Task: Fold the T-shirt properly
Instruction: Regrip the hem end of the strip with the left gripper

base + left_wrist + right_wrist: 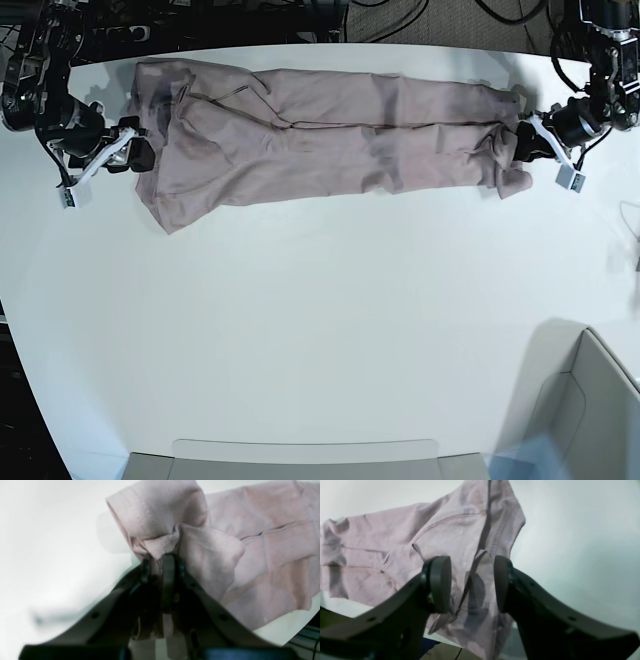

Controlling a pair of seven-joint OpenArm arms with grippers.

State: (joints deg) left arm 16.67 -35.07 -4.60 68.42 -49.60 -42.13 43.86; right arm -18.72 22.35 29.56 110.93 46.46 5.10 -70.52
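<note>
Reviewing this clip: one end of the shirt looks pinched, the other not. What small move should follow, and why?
Probably pull the pinched end outward with the left gripper. The left gripper already pinches a bunched end of the T-shirt, while the right one's jaws stand apart astride the opposite edge. The bunched end likely needs straightening before the long strip can be lifted and folded.

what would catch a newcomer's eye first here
The pink T-shirt, stretched in a long band across the far side of the white table. The left end effector pinches a bunched fold at one end, while the right end effector stands open over the other.
</note>
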